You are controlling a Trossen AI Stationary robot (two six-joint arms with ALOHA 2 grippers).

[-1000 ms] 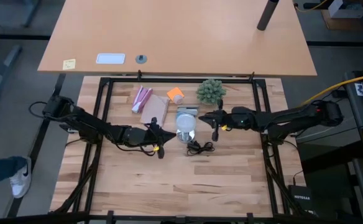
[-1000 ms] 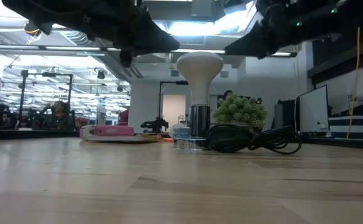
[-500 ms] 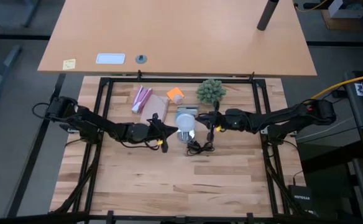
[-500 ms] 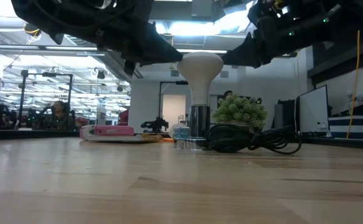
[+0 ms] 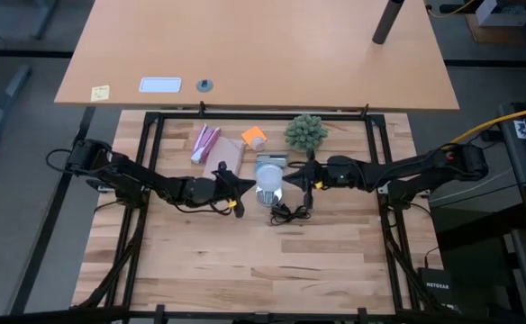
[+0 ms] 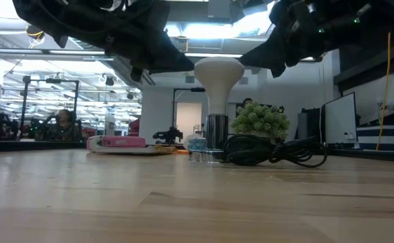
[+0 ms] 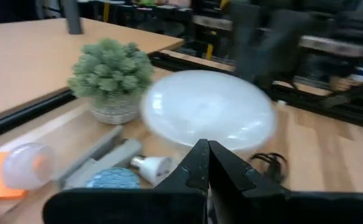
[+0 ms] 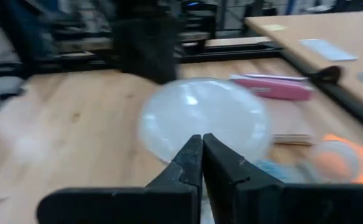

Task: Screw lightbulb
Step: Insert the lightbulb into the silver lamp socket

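The lightbulb (image 6: 218, 69), a frosted white globe on a narrower neck, stands upright in a dark shiny socket (image 6: 216, 132) at the table's middle; it also shows as the lightbulb (image 5: 268, 187) from above. My left gripper (image 5: 248, 185) is shut, level with the globe's left side. My right gripper (image 5: 286, 180) is shut at the globe's right side. In each wrist view the shut fingertips (image 7: 207, 148) (image 8: 201, 142) point at the globe (image 7: 209, 107) (image 8: 200, 118). My left gripper comes level from the table's left, its shut tips right at the globe's left side (image 6: 195, 68); I cannot tell whether they touch. My right gripper comes level from the table's right, its shut tips right at the globe's right side (image 6: 241, 67); I cannot tell whether they touch.
A black cord (image 5: 290, 213) lies coiled just near of the socket. Behind it stand a green spiky plant (image 5: 305, 132), an orange object (image 5: 254, 137), a pink object (image 5: 204, 142), a brown card (image 5: 225, 160) and a small loose bulb (image 7: 151, 169). The near half of the table (image 5: 263, 270) is bare wood.
Both shut grippers have closed in on the lightbulb: the left has gone toward the table's far side, the right toward the table's left and a little down. The lightbulb has stayed upright in its socket.
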